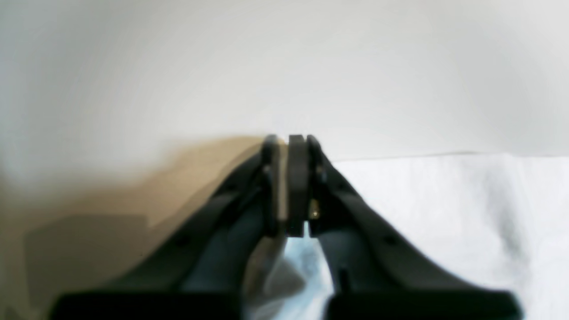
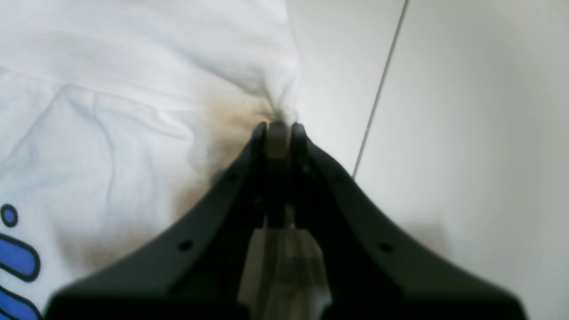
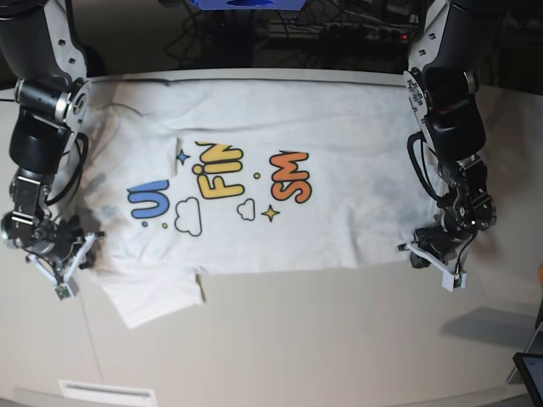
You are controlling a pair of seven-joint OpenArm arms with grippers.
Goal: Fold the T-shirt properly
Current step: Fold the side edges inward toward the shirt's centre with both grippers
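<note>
On the pale desk [image 3: 280,339] the T-shirt [image 3: 254,136] lay partly folded, with its colourful letters facing up. It looked soft and light, like thin cotton, so it would bend and flop and would not keep its shape when lifted. Some wrinkles showed near the edges, and one sleeve stuck out at the front. The right pincer [image 2: 279,126] was pressed together on a small bunch of white cloth at one side of the shirt, and the cloth puckered where it was pinched. The left pincer [image 1: 291,142] was also pressed together at the other side of the shirt, by its edge, but the blurry wrist view did not show clearly if cloth was caught between its tips. A good place to hold such a floppy thing was probably at the corners or the edge, one on each side, so it hung even. A loose pinch could let the thin cloth slip out.
</note>
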